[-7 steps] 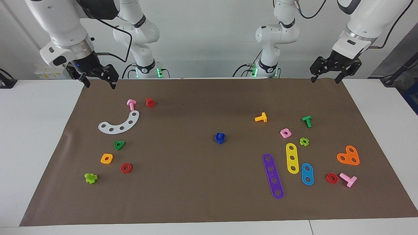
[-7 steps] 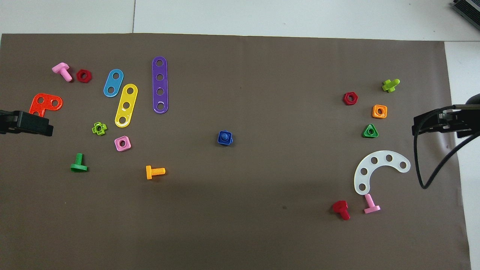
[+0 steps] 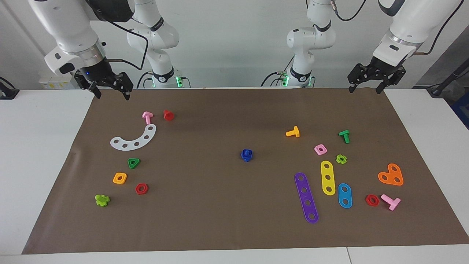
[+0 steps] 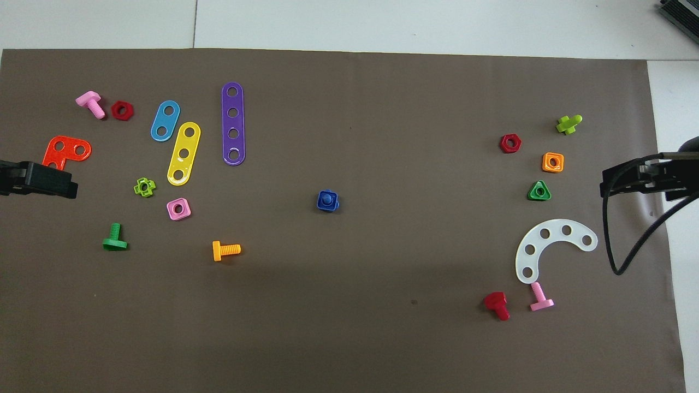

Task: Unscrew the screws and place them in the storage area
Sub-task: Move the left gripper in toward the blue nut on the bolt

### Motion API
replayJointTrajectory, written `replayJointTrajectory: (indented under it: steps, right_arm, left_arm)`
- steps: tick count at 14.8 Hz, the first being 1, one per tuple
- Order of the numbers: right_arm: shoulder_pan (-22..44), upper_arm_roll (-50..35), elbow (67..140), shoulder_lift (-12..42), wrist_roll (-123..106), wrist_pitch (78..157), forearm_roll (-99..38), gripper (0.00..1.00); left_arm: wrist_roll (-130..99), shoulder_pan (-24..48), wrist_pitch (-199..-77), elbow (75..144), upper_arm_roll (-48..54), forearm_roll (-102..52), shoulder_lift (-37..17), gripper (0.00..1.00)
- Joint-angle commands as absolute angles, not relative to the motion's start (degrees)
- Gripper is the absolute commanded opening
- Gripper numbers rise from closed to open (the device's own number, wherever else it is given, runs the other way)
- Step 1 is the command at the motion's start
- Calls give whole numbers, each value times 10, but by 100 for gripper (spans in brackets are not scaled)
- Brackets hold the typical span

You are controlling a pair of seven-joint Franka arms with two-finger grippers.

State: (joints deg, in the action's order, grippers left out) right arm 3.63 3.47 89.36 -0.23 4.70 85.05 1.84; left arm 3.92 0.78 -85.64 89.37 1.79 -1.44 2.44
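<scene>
Blue bolt with nut (image 3: pixel 247 155) lay at frame centre on the mat (image 3: pixel 220 220); left gripper (image 3: pixel 366 89), upper right, and right gripper (image 3: pixel 111 96), upper left, hung wide open, empty.

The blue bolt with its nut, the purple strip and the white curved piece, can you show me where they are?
blue bolt with its nut (image 3: pixel 247 155), facing view, on the nut.
purple strip (image 3: pixel 306 197), facing view, between its middle holes.
white curved piece (image 4: pixel 532 237), overhead view, on the arc.
</scene>
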Motion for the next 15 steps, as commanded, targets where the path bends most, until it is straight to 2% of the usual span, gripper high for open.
replayJointTrajectory:
  steps: [1,5,9,15]
  right_arm:
    - [36,34,912,-17,37,864,18,100]
    - [36,34,912,-17,37,864,18,100]
    - [36,34,911,-17,37,864,18,100]
    - [36,34,912,-17,37,864,18,100]
  left_arm:
    - [38,4,-856,899,20,-18,30,100]
    - [37,18,-888,904,21,-18,29,100]
    - [27,21,-953,972,63,-18,53,100]
    - [-17,23,-1041,1036,148,-19,45,100]
